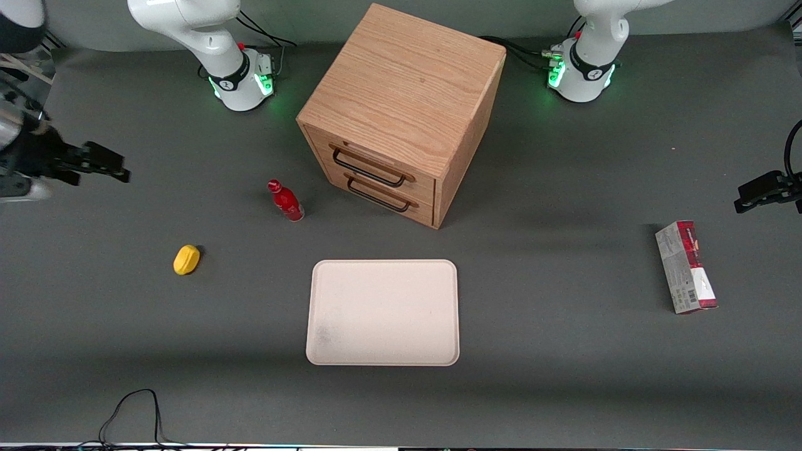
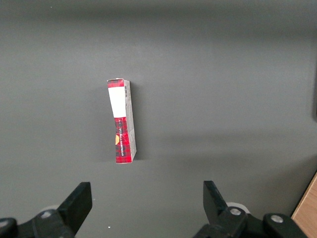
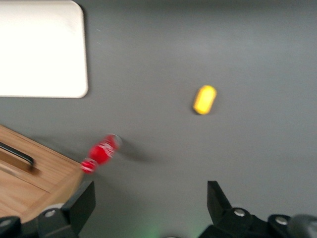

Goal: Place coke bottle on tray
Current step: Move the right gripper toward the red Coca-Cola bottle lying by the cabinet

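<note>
Hovering well above the grey tabletop [image 1: 564, 388] near the edge at the working arm's end, the right gripper [image 3: 148, 201] hangs with its fingers spread apart and nothing between them, well apart from the coke bottle [image 1: 286, 200]. To do the reach well, the gripper should probably descend over the bottle, straddle its body below the narrow neck, and close squarely so it does not tip. The bottle is small, all red with a red cap, standing upright just in front of the wooden cabinet [image 1: 401, 113], between the yellow object [image 1: 186, 259] and the bare cream tray [image 1: 383, 312], touching neither.
</note>
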